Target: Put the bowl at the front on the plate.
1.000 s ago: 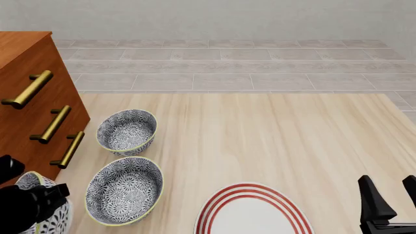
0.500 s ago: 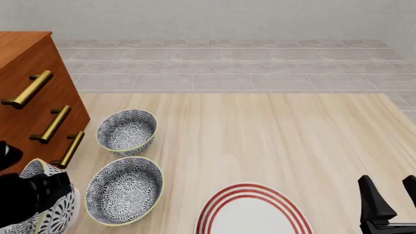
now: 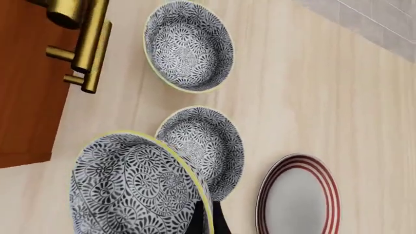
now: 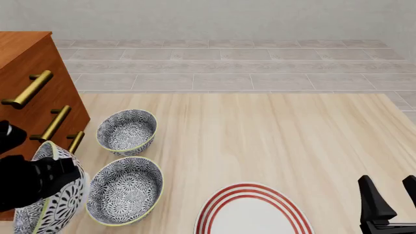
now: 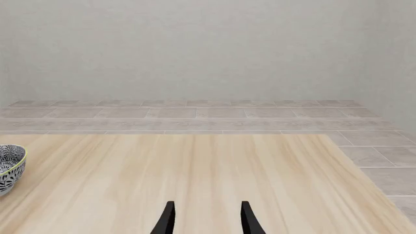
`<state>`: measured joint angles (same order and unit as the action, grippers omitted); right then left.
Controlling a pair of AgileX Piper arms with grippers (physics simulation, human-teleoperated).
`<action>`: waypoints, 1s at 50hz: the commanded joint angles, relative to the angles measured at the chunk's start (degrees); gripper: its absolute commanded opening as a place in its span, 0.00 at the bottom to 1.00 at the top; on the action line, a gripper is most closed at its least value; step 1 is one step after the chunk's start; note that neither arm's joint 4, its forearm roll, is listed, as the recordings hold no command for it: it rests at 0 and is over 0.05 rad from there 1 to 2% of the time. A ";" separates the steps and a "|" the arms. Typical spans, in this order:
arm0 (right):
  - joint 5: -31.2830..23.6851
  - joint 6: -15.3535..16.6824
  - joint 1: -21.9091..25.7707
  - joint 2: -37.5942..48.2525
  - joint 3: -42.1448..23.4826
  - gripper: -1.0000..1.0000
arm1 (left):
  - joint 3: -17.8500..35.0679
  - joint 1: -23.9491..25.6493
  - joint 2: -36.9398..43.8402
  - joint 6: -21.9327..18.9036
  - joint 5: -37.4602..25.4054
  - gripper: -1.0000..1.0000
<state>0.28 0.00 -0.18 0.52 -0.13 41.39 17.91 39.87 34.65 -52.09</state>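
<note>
The bowl [image 4: 58, 204], dark floral with a yellow-green rim, hangs tilted on its side at the front left, off the table. My left gripper [image 4: 47, 179] is shut on its rim; in the left wrist view the fingers [image 3: 197, 220] pinch the rim of the bowl [image 3: 130, 187]. The plate [image 4: 254, 214], white with red rings, lies at the front centre, to the right of the held bowl, and shows as the plate [image 3: 297, 197] in the left wrist view. My right gripper [image 4: 392, 204] stands open at the front right with nothing between its fingers; it appears again as the right gripper [image 5: 206, 219].
Two look-alike bowls rest on the table: a middle bowl [image 4: 124, 189] beside the held one and a far bowl [image 4: 127, 130] behind it. A wooden drawer cabinet [image 4: 29, 87] with brass handles [image 4: 27, 90] stands at the left. A tiled floor lies past the table's far edge.
The left gripper has risen with the bowl, which now sits higher and is tipped further onto its side. The right arm has not moved.
</note>
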 commanded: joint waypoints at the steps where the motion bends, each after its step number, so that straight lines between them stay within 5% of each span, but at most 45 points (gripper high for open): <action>1: -0.14 -0.01 0.04 -0.12 -0.04 1.00 | 2.20 3.71 2.53 -0.80 1.26 0.00; 19: -0.14 0.00 0.04 -0.14 -0.04 1.00 | 8.12 7.85 6.21 -4.07 1.99 0.00; 21: -0.14 0.01 0.05 -0.13 -0.04 1.00 | 9.94 7.40 8.10 -9.13 1.94 0.00; 26: -0.14 0.00 0.05 -0.13 -0.04 1.00 | 11.73 7.29 9.98 -11.73 2.32 0.00; 50: -0.14 0.01 0.04 -0.13 -0.04 1.00 | 14.65 16.76 22.36 -19.79 -0.38 0.00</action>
<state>0.28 0.00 -0.18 0.52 -0.13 54.79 31.52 57.68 19.16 -52.29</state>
